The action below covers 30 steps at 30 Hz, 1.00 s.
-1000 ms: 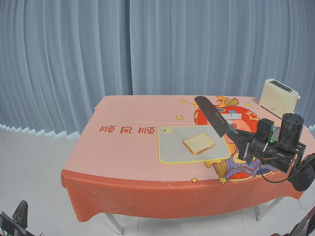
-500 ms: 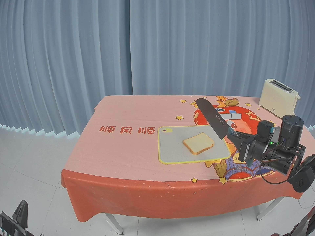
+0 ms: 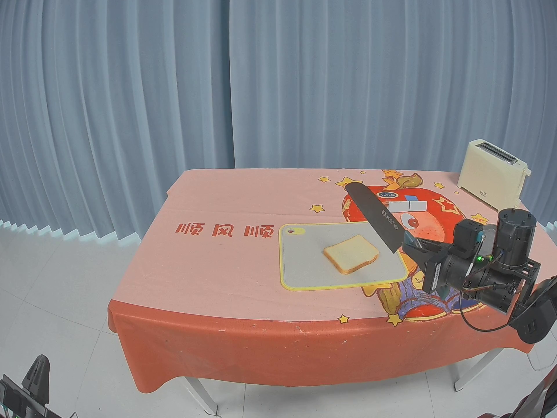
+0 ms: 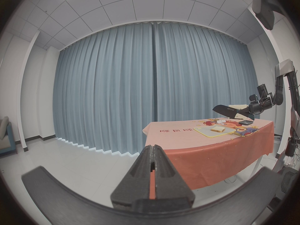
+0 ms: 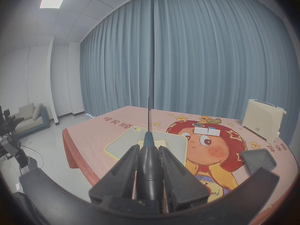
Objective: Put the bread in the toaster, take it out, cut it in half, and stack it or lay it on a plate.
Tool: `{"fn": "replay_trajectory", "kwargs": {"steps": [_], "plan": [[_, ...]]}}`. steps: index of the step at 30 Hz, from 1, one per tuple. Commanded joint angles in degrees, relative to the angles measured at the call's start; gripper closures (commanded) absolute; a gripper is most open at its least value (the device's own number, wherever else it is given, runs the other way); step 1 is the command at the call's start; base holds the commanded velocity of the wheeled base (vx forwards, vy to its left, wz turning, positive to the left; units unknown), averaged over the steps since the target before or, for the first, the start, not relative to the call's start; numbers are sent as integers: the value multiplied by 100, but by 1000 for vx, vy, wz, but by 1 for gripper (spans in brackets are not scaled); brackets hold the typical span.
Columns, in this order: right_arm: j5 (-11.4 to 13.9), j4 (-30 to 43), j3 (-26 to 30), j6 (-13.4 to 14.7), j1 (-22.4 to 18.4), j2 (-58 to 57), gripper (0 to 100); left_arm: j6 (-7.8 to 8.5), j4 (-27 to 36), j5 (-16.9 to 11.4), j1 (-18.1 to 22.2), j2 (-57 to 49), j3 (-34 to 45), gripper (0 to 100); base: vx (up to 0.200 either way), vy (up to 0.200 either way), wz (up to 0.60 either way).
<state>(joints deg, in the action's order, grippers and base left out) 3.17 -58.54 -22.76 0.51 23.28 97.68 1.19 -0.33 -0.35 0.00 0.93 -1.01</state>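
**Knife (image 3: 376, 216) aloft over cutting board (image 3: 301, 265)**

Pinching the knife handle in the right gripper (image 3: 415, 245) — long axis running from there away and toward the robot's left, tip highest, blade on edge. Beneath it, flat and whole on the board's right half: the bread (image 3: 351, 253). Far right on the table (image 3: 220, 262): toaster (image 3: 492, 174). Pressed together at the left gripper (image 4: 152, 149), low, well apart from the table.

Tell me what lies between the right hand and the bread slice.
In the head view, bare cutting board lies there; the knife held in the right hand juts raised above it, clear of the bread.
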Motion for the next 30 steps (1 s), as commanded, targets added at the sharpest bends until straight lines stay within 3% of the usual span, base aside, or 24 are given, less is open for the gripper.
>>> {"fn": "replay_trajectory", "kwargs": {"steps": [1,6,10,19,30], "plan": [[17,-105,-9,-34,1,23,100,-5,-2,0,0,-93,101,100,0,0,0],[-1,-659,-44,28,-17,146,100,-14,-2,0,0,-84,101,100,0,0,0],[-9,-685,-229,256,27,155,100,-5,-2,0,0,-93,101,100,0,0,0],[-150,-676,-273,221,27,181,100,-67,-11,9,0,-93,101,100,0,0,0],[-211,-685,-273,221,45,172,100,12,-73,-17,9,-93,101,100,0,0,0]]}}
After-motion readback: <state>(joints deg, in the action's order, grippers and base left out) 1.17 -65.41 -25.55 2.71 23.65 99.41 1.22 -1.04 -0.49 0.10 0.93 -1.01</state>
